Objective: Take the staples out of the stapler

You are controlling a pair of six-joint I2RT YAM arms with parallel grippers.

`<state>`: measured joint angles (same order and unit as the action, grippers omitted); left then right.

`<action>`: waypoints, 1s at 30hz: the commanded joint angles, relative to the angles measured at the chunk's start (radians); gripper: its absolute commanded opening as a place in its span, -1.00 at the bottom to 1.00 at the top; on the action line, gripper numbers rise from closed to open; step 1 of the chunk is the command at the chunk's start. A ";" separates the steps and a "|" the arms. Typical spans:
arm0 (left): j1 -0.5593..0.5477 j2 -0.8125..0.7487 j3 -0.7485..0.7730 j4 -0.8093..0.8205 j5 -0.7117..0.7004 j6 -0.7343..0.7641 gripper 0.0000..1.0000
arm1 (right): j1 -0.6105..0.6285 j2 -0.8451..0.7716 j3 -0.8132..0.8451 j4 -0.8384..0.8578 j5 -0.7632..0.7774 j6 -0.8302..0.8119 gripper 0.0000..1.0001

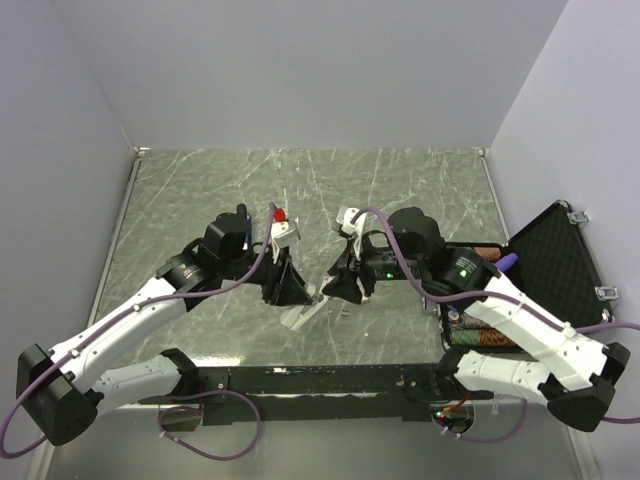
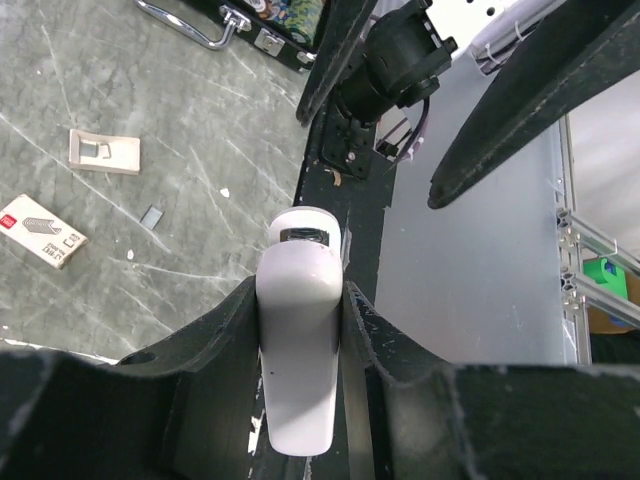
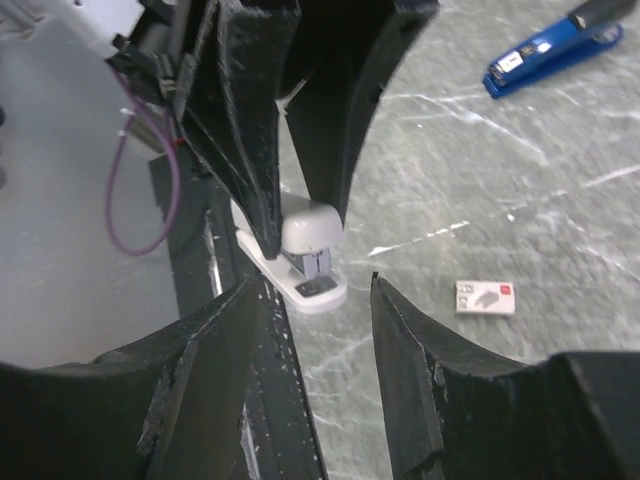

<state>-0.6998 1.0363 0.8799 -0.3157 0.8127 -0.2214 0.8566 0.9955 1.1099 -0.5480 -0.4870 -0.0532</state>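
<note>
Grey-green marbled table (image 1: 400, 190) with a blue stapler (image 3: 550, 50), small white box (image 3: 485, 297), beige piece (image 2: 103, 152), open black case (image 1: 555, 265).

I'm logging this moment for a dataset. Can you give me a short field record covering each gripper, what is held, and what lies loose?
left gripper: shut on the white stapler, fingers on its two sides
right gripper: open, holding nothing, facing the stapler's end
loose on table: small box
right side: open black case
</note>
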 commanded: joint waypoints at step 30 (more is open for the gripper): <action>-0.001 -0.099 -0.032 0.141 0.140 -0.013 -0.99 | -0.004 0.111 0.004 0.042 -0.280 -0.040 -0.14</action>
<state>-0.6998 0.9668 0.8459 -0.2428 0.9180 -0.2276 0.8562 1.1038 1.1233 -0.5533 -0.7029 -0.0856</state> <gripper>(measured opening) 0.375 0.436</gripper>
